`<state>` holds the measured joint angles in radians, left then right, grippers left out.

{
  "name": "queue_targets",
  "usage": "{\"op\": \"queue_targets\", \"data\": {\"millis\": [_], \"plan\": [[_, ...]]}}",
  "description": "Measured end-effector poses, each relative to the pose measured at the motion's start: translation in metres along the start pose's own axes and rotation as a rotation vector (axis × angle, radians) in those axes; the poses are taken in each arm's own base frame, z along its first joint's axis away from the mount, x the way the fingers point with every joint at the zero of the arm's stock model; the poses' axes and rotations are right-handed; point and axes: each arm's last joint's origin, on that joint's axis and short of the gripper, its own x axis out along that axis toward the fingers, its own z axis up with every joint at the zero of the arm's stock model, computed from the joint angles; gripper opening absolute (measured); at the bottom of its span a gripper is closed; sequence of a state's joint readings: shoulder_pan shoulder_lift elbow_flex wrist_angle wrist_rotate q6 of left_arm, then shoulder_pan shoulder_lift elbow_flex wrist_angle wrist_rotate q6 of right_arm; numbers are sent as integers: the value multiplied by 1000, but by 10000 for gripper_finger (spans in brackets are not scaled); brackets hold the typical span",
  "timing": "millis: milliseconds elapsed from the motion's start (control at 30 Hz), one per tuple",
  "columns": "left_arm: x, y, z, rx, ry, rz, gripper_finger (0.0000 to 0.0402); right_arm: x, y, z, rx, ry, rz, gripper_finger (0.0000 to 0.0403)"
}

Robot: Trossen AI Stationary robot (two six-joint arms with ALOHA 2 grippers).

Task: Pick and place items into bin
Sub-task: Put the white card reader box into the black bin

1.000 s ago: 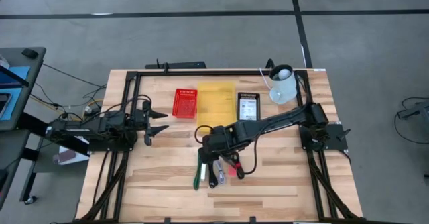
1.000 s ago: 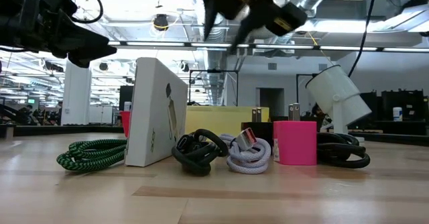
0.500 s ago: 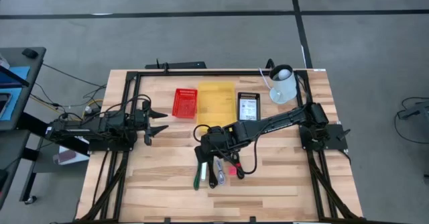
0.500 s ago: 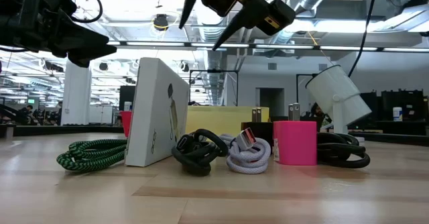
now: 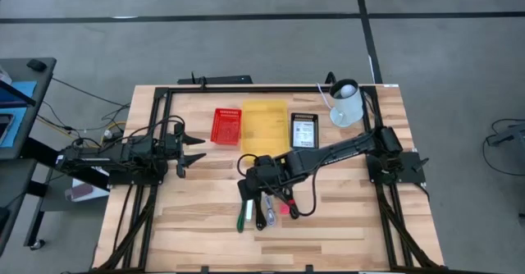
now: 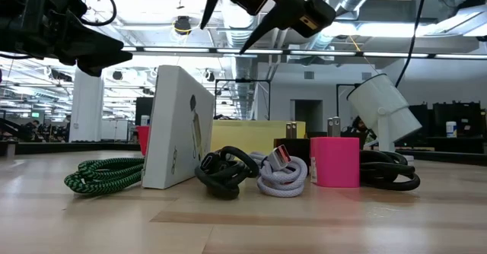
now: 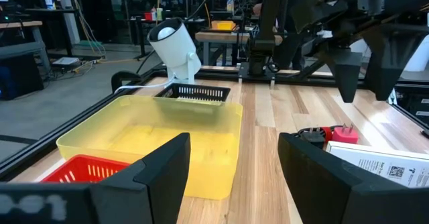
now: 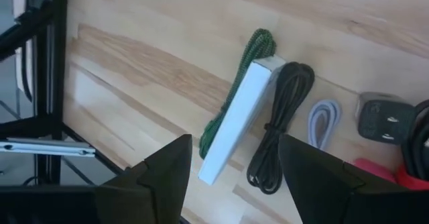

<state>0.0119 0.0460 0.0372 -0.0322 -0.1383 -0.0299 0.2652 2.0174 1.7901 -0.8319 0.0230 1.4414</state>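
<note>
Fingers apart, the right pincer (image 8: 231, 184) hovers above the white box (image 8: 234, 120) standing on edge among coiled cables on the surface; light and stiff, best pinched across its thin faces.

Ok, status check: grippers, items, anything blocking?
Right gripper open, hovering above the white box and green cable. Left gripper open, empty, waiting by the yellow bin. Items on table, none held. Nothing blocking.
</note>
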Motion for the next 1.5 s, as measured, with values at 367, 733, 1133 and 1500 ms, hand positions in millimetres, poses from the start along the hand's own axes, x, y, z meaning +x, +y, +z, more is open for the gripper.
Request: {"op": "queue_targets", "data": {"millis": [367, 733, 1133, 1500], "plan": [[0, 0, 0, 0, 0, 0, 220, 0, 2, -8, -25, -58, 3, 219], [0, 0, 0, 0, 0, 0, 220, -3, 23, -3, -87, -86, 228, 219], [0, 0, 0, 0, 0, 0, 220, -17, 53, 5, 4, -123, 568, 219], [0, 0, 0, 0, 0, 0, 220, -11, 43, 8, 206, -69, 470, 219]]}}
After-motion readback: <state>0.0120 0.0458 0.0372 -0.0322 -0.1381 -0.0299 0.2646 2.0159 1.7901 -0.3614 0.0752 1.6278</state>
